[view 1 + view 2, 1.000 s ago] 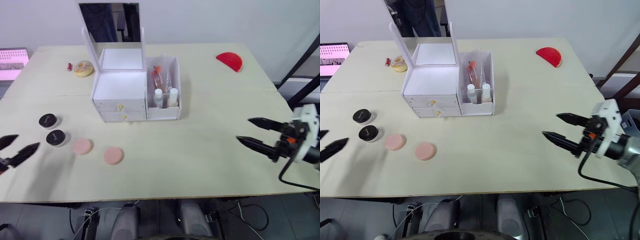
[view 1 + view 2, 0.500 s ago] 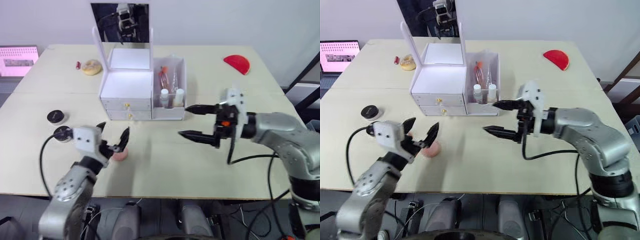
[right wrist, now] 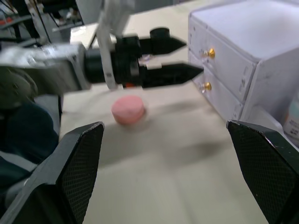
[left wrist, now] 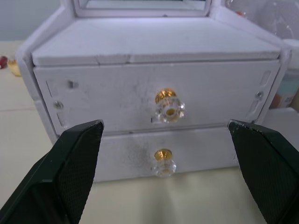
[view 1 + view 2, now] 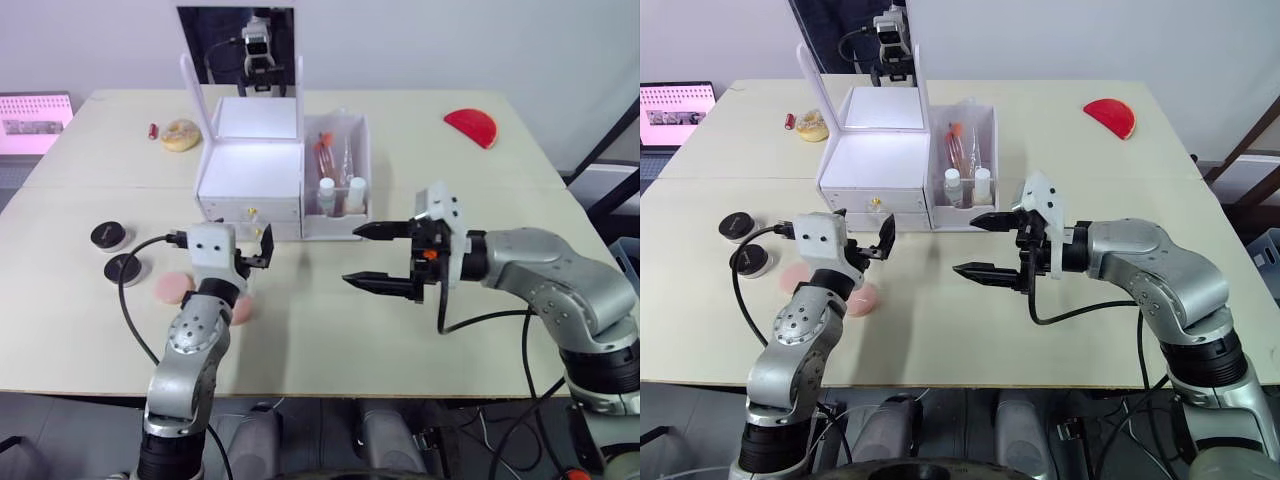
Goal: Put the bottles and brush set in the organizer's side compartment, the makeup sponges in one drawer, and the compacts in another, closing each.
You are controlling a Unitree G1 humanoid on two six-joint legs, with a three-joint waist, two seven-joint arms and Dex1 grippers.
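The white organizer (image 5: 250,172) stands at mid-table with its mirror upright and both gold-knobbed drawers (image 4: 169,101) shut. Its side compartment (image 5: 362,150) holds the two white-capped bottles (image 5: 327,194) and the brush set (image 5: 325,156). My left gripper (image 5: 255,250) is open, level with the drawer fronts and a short way before them. My right gripper (image 5: 351,255) is open in front of the side compartment, empty. Two pink makeup sponges (image 5: 172,287) lie by my left arm, one partly hidden behind it. Two black-lidded compacts (image 5: 108,236) sit further left.
A red half-round case (image 5: 472,124) lies at the far right of the table. A yellowish disc (image 5: 182,133) and a small red item (image 5: 152,130) lie behind the organizer's left. A pink-screened laptop (image 5: 35,110) stands off the left edge.
My left gripper has moved from over the sponge to face the drawer fronts. My right gripper has moved well to the left and stays open.
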